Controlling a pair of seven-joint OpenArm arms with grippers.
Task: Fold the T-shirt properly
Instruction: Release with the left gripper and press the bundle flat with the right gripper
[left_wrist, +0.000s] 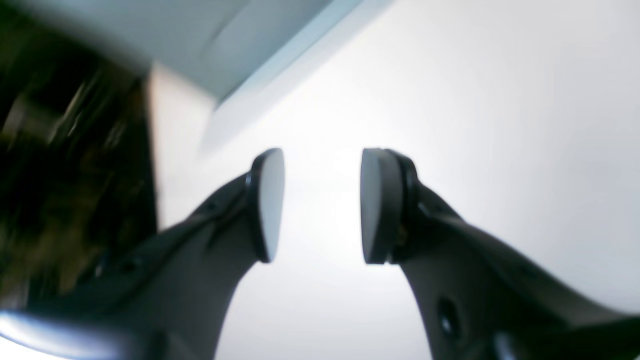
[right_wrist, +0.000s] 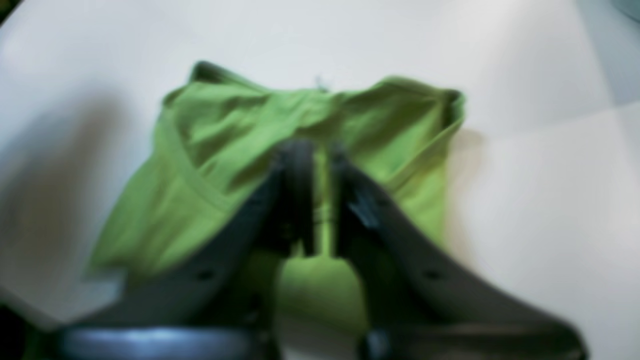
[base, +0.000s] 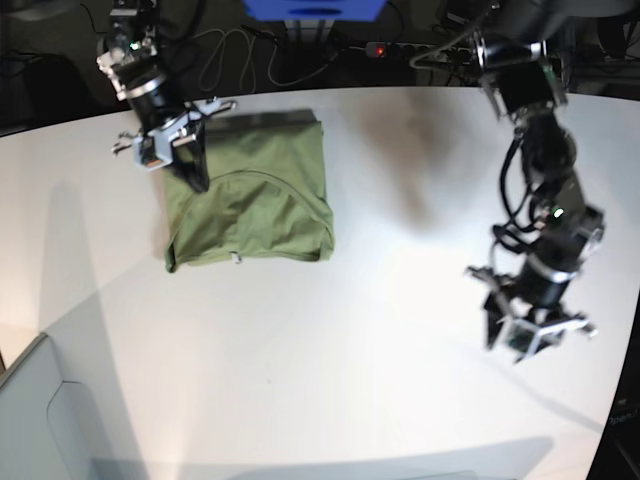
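Note:
The green T-shirt (base: 255, 200) lies folded into a rough rectangle on the white table (base: 380, 330), toward the back left in the base view. My right gripper (base: 197, 178) is above the shirt. In the right wrist view my right gripper (right_wrist: 320, 170) is nearly shut but empty, with green cloth showing below between the fingers. My left gripper (base: 508, 335) hangs over bare table far to the right, away from the shirt. In the left wrist view my left gripper (left_wrist: 322, 205) is open and empty, its grey pads (left_wrist: 272, 200) well apart.
Cables and a power strip (base: 390, 48) lie behind the table's back edge, beside a blue object (base: 312, 8). A pale grey panel (base: 40, 420) sits at the front left corner. The table's right edge (base: 610, 400) is close to the left arm.

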